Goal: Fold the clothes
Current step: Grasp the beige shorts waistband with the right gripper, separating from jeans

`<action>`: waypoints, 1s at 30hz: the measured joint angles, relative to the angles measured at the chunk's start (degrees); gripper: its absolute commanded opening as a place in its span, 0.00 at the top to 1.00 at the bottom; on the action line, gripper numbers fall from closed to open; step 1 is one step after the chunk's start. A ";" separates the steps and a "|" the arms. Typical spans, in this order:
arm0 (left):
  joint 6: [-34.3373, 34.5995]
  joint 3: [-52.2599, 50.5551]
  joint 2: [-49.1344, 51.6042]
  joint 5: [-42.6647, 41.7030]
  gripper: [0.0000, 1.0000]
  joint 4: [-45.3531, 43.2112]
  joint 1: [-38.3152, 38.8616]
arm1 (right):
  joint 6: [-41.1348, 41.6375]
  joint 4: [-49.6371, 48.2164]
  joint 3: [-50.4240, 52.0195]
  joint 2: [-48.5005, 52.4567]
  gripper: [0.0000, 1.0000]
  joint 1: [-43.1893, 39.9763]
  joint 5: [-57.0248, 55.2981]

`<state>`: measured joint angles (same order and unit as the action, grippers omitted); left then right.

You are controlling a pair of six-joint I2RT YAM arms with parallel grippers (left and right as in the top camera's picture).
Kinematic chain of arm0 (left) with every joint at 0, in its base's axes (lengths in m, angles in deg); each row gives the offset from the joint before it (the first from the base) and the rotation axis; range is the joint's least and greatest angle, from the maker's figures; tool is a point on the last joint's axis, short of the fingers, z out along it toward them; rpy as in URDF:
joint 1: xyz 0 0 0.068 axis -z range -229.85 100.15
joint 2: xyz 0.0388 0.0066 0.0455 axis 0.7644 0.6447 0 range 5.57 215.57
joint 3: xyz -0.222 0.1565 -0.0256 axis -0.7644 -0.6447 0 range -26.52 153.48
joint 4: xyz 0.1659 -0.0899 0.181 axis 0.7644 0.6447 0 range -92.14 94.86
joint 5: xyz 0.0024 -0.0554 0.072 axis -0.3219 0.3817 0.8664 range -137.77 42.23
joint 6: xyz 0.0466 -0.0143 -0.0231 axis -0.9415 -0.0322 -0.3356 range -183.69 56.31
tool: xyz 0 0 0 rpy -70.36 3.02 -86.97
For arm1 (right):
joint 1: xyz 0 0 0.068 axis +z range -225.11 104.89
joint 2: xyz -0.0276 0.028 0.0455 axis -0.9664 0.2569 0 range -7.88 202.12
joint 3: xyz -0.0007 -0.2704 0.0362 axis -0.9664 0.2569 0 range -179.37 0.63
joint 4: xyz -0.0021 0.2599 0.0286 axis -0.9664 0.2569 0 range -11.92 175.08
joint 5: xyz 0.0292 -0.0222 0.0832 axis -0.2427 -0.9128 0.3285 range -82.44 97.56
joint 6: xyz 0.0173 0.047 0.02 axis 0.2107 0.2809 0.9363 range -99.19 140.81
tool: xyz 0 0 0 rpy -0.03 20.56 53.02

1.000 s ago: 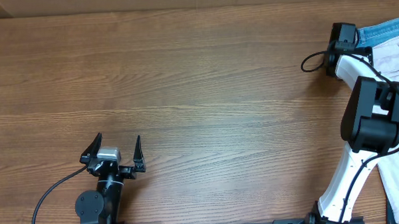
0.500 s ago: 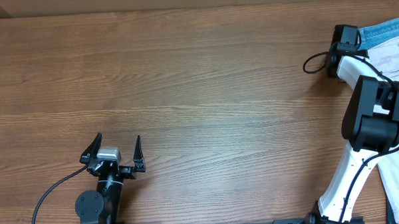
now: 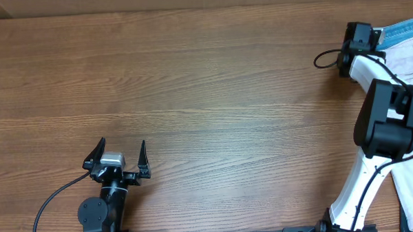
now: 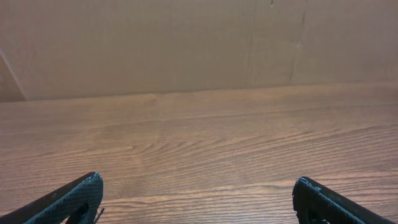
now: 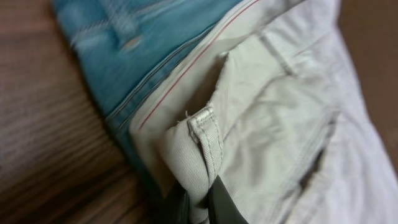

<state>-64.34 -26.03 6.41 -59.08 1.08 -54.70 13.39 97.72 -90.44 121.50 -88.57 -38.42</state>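
Though open earlier, right fingers (image 5: pixel 222 204) (seemingly) tight on shorts (image 5: pixel 273 124).

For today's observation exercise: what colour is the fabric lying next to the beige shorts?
Light blue, like denim. The fabric shows best in the right wrist view.

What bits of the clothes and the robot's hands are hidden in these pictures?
- Right wrist: the right gripper pinches the waistband of the shorts, but the bottom edge cuts off its fingers.
- Right wrist: the blue denim is blurred and cut off, so its garment type is unclear.
- Overhead: the shorts run off the right edge, partly under the right arm.
- Left wrist: the open left gripper faces only table, no clothes.
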 measured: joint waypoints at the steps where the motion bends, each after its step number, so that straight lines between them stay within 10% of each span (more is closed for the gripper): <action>1: 0.00 0.00 0.00 0.00 0.00 0.00 0.00 | 0.46 0.11 0.00 -1.18 0.96 -0.02 -0.07; 30: 0.00 0.00 0.00 0.00 0.00 0.00 0.00 | 4.02 5.40 -0.52 -8.28 0.92 -3.78 9.75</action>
<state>-64.34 -26.03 6.41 -59.08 1.08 -54.70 17.41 103.12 -90.96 113.21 -92.35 -28.67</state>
